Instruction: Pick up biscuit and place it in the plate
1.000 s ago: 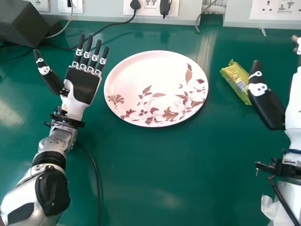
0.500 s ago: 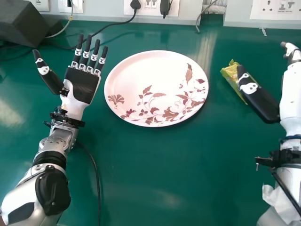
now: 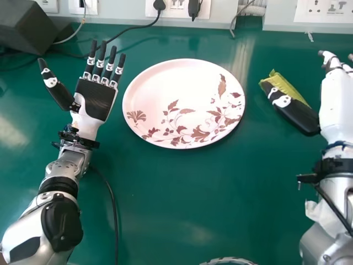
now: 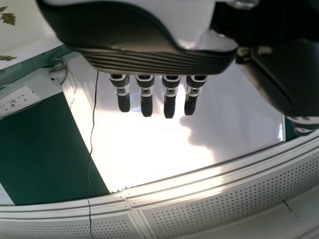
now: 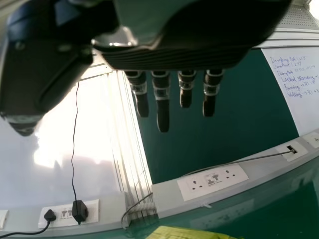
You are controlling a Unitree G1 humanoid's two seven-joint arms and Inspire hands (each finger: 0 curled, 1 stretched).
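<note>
My left hand (image 3: 95,99) hovers palm up at the plate's left, apart from it, its fingers straight; its palm (image 4: 149,57) hangs into the left wrist view. The round white plate (image 3: 165,88) with brown leaf patterns lies on the green table. Right of it is the yellow biscuit packet (image 3: 287,87), partly hidden behind the black thumb of my right hand (image 3: 295,113). Whether thumb and packet touch I cannot tell. In the right wrist view my right hand (image 5: 187,50) has straight fingers, with part of the yellow packet (image 5: 192,233) at the lower edge.
A dark box (image 3: 33,30) stands at the back left of the green table (image 3: 182,204), with cables near it. Wall sockets and plugs (image 3: 159,5) line the back edge. Another cable (image 3: 115,215) runs beside my left forearm. A curved, patterned edge (image 3: 229,260) shows at the bottom.
My right hand and forearm have moved left, bringing the thumb from the packet's right to in front of its lower part. The left hand, plate and packet look unmoved. A curved edge has appeared at the bottom.
</note>
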